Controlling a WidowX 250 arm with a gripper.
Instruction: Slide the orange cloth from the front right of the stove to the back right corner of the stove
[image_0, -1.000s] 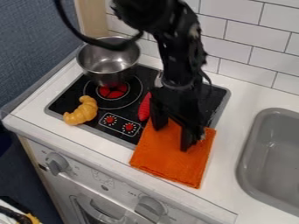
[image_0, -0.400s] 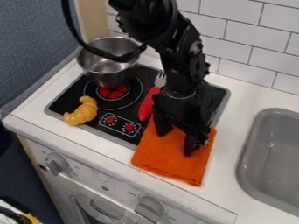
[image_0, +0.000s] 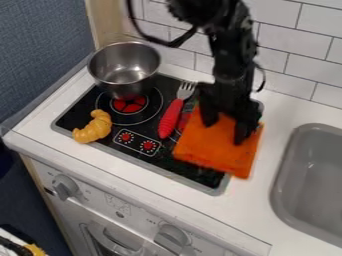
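Yellow croissant (image_0: 93, 127) sits on the left side of the cooktop (image_0: 83, 109), apart from the rest. Metal pot (image_0: 124, 70) at the back left, upright. Red-handled fork (image_0: 171, 117) lies mid-cooktop, tines to the rear, just left of the cloth. Orange cloth (image_0: 215, 149) lies spread over the right part of the cooktop, its right corner past the edge onto the tabletop (image_0: 270, 195). Pincer (image_0: 226, 128) is over the cloth's rear part, fingers wide; no pinch on the fabric visible. Grey sink (image_0: 314, 175) is farther right, apart from the cloth. Progress, my read: cloth handling is under way, laid out but not finished. Left: at least the pincer lifting clear; whether the cloth needs more shifting, can't tell.
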